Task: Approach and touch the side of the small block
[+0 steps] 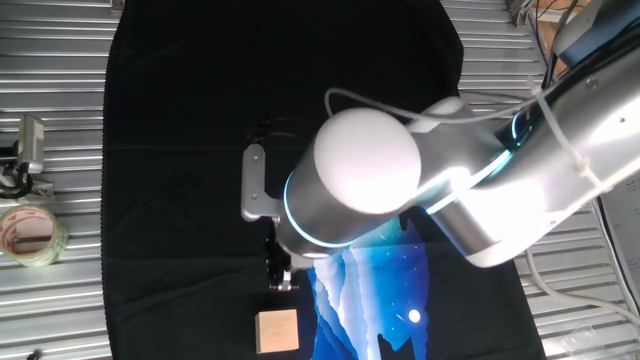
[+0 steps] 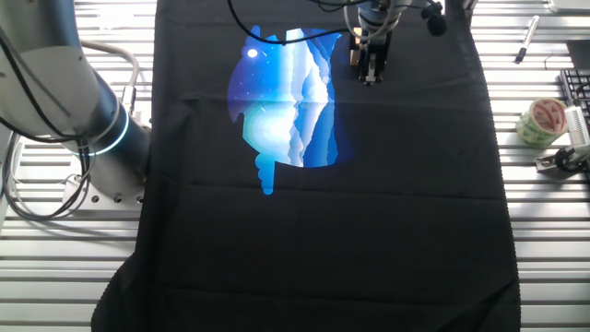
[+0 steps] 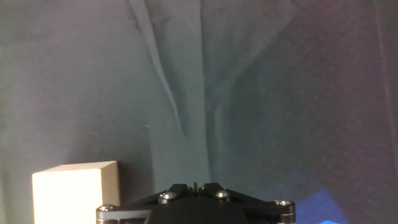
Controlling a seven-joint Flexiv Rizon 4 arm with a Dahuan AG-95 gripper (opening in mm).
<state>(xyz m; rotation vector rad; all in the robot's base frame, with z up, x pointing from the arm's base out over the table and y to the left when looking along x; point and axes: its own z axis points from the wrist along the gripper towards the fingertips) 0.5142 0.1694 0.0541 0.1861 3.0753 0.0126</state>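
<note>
The small block [image 1: 277,331] is a pale tan cube on the black cloth [image 1: 180,120] near the front edge. In the hand view the small block [image 3: 74,191] sits at the lower left, just left of my fingertips and apart from them. My gripper [image 1: 281,281] hangs a short way above and behind the block, fingers pointing down. In the hand view my gripper [image 3: 196,185] has its two jaws pressed together with nothing between them. In the other fixed view my gripper [image 2: 371,72] is at the far edge, and only a sliver of the block [image 2: 353,57] shows beside it.
A roll of clear tape [image 1: 30,235] and a metal clip [image 1: 28,148] lie on the slatted metal table left of the cloth. A blue printed picture [image 1: 370,300] lies on the cloth right of the block. A pen [image 2: 527,37] lies at the near left.
</note>
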